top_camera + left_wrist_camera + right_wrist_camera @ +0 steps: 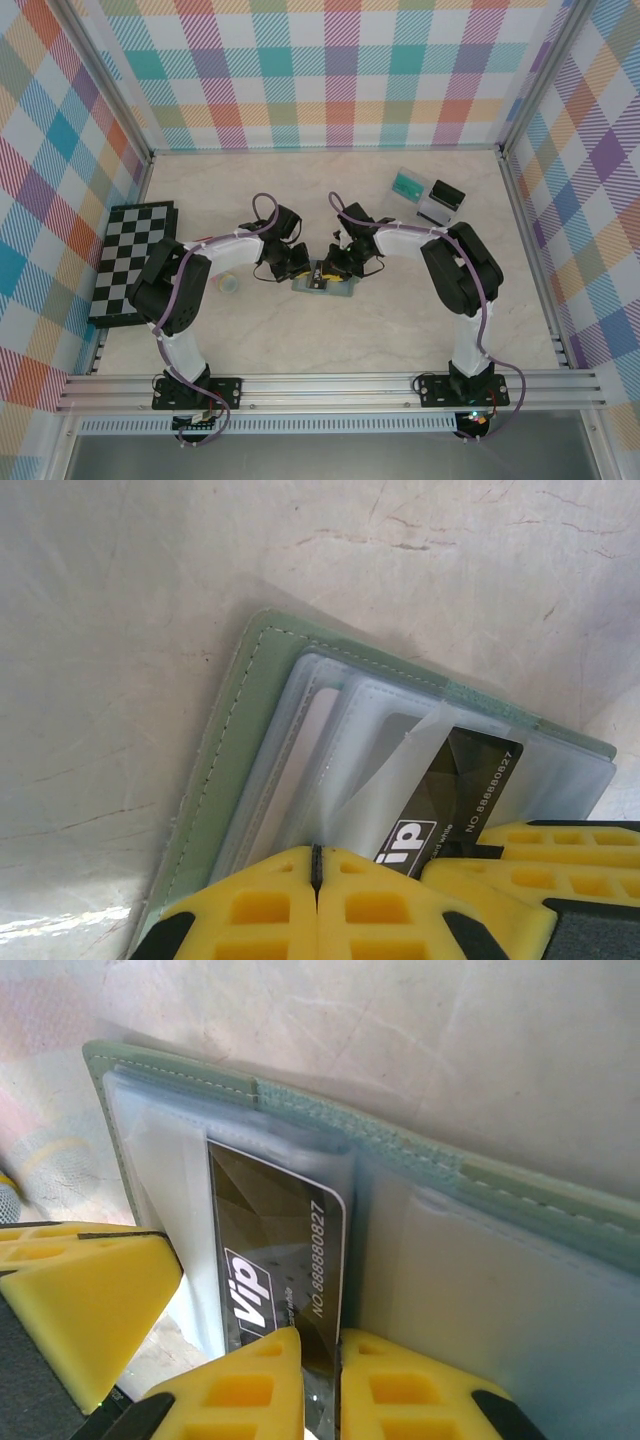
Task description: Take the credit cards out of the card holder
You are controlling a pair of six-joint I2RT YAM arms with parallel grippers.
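Observation:
The grey-teal card holder lies open on the marble table between both grippers. In the left wrist view the card holder shows clear sleeves. My left gripper is shut, its yellow fingertips meeting on the edge of a clear sleeve. A dark credit card marked "Vip" sticks partly out of a sleeve of the card holder. My right gripper is closing on that card's lower edge. The same dark card shows beside the right gripper's fingers.
A black-and-white chequered board lies at the left wall. A clear tray stands at the back right. A small yellow-and-pink thing lies left of the holder. Metal rails run along the near edge.

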